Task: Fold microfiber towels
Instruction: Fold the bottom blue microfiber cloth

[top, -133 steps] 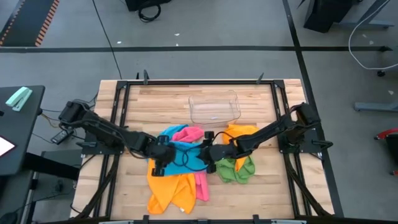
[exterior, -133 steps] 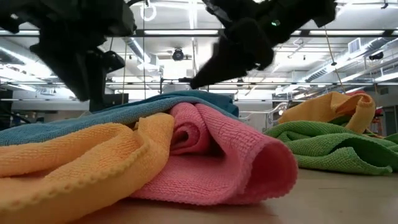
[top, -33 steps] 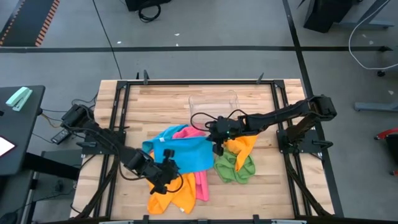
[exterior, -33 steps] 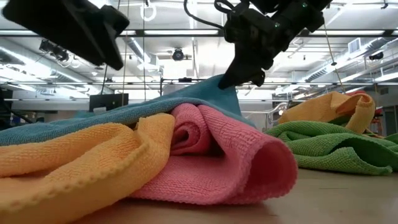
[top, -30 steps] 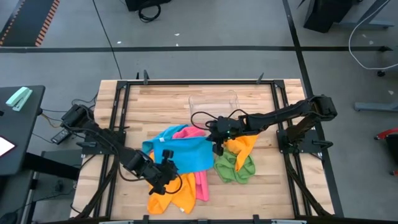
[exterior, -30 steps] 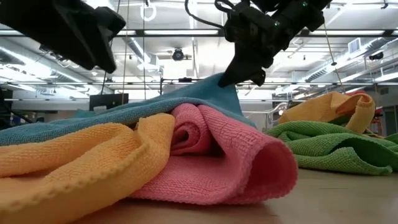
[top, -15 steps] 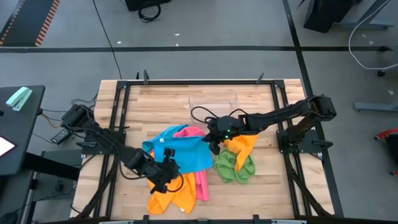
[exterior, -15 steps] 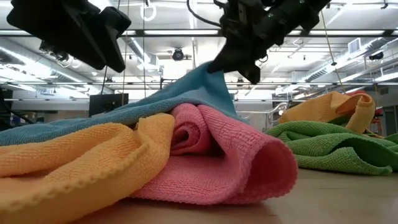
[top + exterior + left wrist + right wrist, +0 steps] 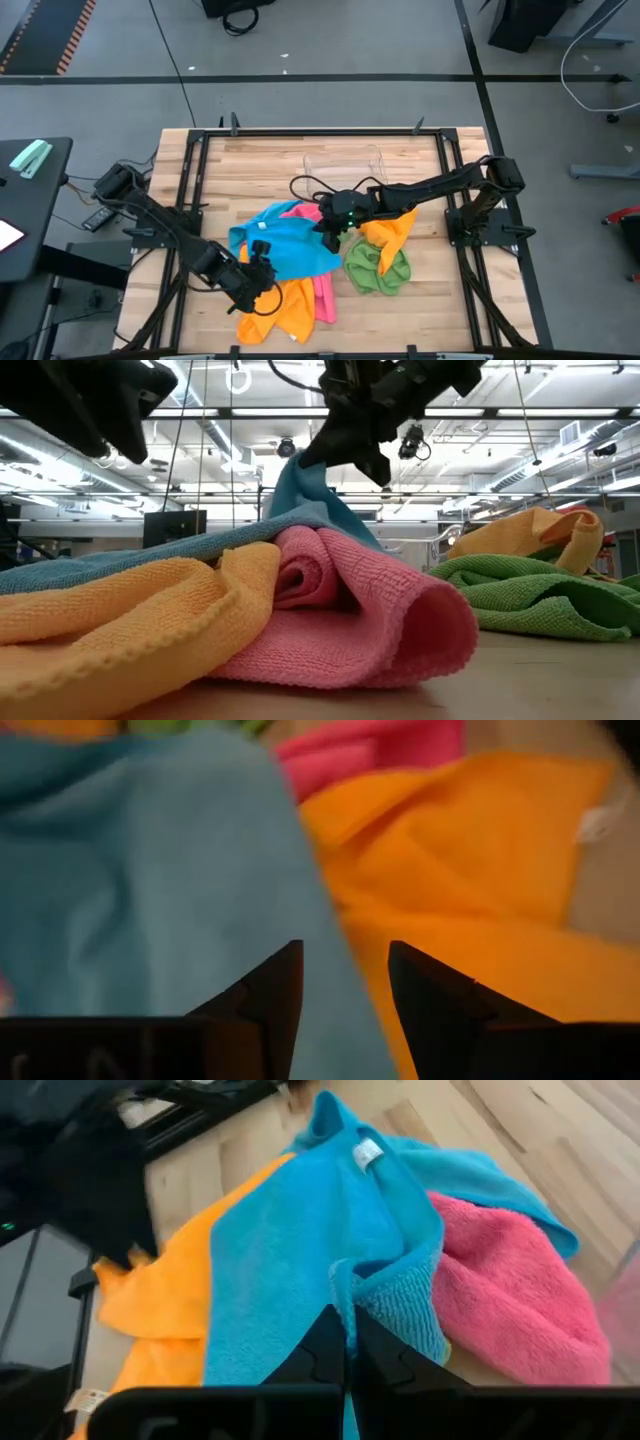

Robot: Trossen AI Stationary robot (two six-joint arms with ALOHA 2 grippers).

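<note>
A blue towel (image 9: 285, 248) lies on top of a pile, over a pink towel (image 9: 322, 292) and an orange towel (image 9: 272, 308). My right gripper (image 9: 326, 227) is shut on the blue towel's right edge, above the middle of the table. My left gripper (image 9: 262, 272) hovers over the blue towel's near left part. In the left wrist view its fingers (image 9: 275, 995) stand apart over the blue edge and the orange cloth; I cannot tell whether they touch. A green towel (image 9: 378, 266) and a second orange towel (image 9: 392, 226) lie to the right of the pile. My right gripper pinches a bunched bit of the blue towel's right edge (image 9: 352, 1285) between its two shut fingers; one layer or several, I cannot tell. The fingers slant down from the table's right. The held part (image 9: 292, 472) is raised into a peak, and the rest drapes over the pink and orange towels.
A clear plastic tray (image 9: 340, 165) stands on the far middle of the wooden table (image 9: 250, 165). Black frame rails (image 9: 195, 170) run along the table's sides. Bare wood shows along the far edge and at the near right.
My right gripper has moved up and slightly toward the table's far side, now shut on the blue towel's edge. That edge has risen into a peak; the rest of the towel stays draped. My left gripper has drawn slightly toward the near side.
</note>
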